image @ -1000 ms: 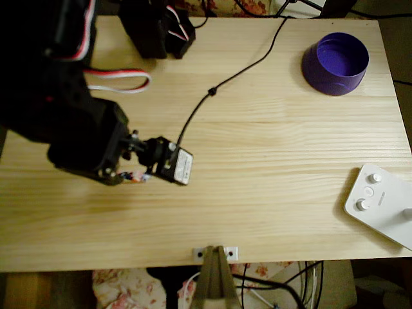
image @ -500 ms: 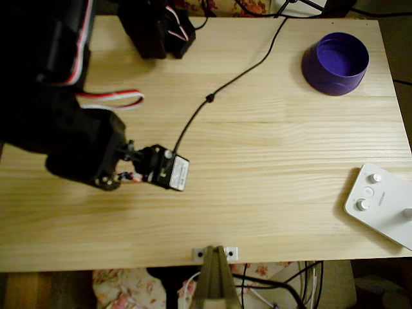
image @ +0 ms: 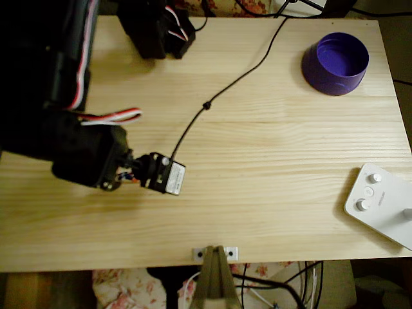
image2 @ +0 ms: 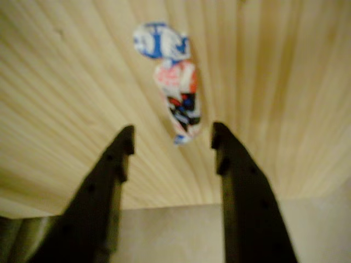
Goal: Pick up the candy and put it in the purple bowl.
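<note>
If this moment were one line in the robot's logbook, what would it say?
phase: reaching | gripper: open, candy just ahead between fingertips, ungrasped | candy: on table | bowl: empty, far corner

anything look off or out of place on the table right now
Nothing looks spilled or damaged. The candy lies intact on the wooden table, just ahead of the open gripper. The purple bowl stands upright in the far corner. A black cable trails loosely across the table.

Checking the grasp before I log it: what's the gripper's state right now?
Gripper: open, holding nothing; the candy lies on the table just ahead of its fingertips.
</note>
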